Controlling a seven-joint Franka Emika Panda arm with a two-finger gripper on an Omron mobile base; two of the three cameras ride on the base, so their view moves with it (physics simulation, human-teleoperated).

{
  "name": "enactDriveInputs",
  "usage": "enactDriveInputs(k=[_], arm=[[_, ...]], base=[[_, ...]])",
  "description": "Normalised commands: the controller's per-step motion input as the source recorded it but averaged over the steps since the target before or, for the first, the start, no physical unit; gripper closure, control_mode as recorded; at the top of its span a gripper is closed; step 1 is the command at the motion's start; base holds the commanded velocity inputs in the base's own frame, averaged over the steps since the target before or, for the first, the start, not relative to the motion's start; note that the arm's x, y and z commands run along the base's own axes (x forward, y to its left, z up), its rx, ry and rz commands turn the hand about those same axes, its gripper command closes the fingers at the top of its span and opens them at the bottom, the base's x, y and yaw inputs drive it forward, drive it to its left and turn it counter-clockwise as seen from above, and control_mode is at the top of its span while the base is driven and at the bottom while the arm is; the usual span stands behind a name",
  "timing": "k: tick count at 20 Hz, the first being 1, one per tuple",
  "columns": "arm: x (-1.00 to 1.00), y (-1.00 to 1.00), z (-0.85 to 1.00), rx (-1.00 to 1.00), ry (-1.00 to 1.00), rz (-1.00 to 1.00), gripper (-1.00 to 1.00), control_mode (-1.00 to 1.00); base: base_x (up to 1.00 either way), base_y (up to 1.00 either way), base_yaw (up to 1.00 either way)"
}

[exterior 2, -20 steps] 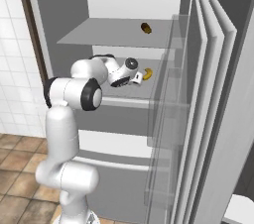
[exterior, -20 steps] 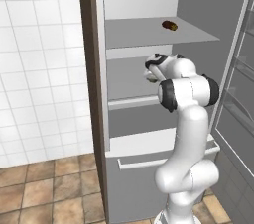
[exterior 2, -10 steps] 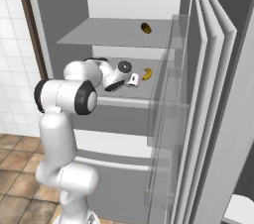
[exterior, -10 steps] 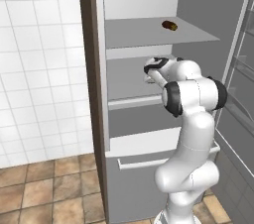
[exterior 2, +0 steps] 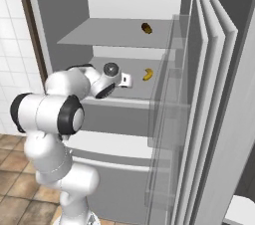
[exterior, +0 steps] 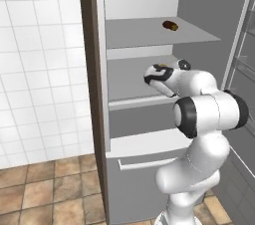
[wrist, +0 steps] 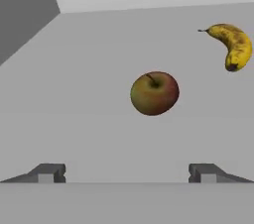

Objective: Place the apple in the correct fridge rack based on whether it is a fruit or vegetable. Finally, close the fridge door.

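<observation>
Jaws spread wide apart, nothing between them; gripper (wrist: 127, 173) aimed along the fridge rack (wrist: 74, 119), with fingertips (wrist: 48, 172) low in the hand view. Apple (wrist: 154, 93) sat free on that lower grey shelf, ahead of the fingers and well clear of both, stem side up and tilted a little. Banana (wrist: 230, 45) lay farther back and to one side, apart from the apple. From the right base view, hand (exterior 2: 124, 80) reached in over the rack's front edge (exterior 2: 124, 100), banana (exterior 2: 147, 73) just beyond it; apple probably hidden behind the wrist there. From the left base view, gripper (exterior: 154, 74) seen inside the lower compartment. Dark brown-orange oblong item (exterior: 170, 25) rested on the upper shelf (exterior: 144, 32). Fridge door (exterior 2: 219, 119) stood swung open to the right, rail shelves showing.
</observation>
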Motion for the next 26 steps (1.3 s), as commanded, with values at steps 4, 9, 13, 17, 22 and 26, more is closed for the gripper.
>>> enactDriveInputs(k=[4,9,13,17,22,26], arm=[[-1.0,0.0,0.39,-0.02,0.04,0.0,-1.0,-1.0],[-1.0,0.0,0.36,-0.03,0.14,0.01,-1.0,-1.0],[-1.0,0.16,0.26,-0.03,0.13,0.0,-1.0,-1.0],[-1.0,0.06,0.34,0.0,0.07,0.0,-1.0,-1.0],[-0.93,0.03,0.05,0.0,0.01,0.0,-1.0,-1.0],[-0.42,0.25,0.0,-0.02,0.0,-0.02,-1.0,-1.0]], base=[[0.0,0.0,0.0],[0.0,0.0,0.0],[0.0,0.0,0.0],[0.0,0.0,0.0],[0.0,0.0,0.0],[0.0,0.0,0.0]])
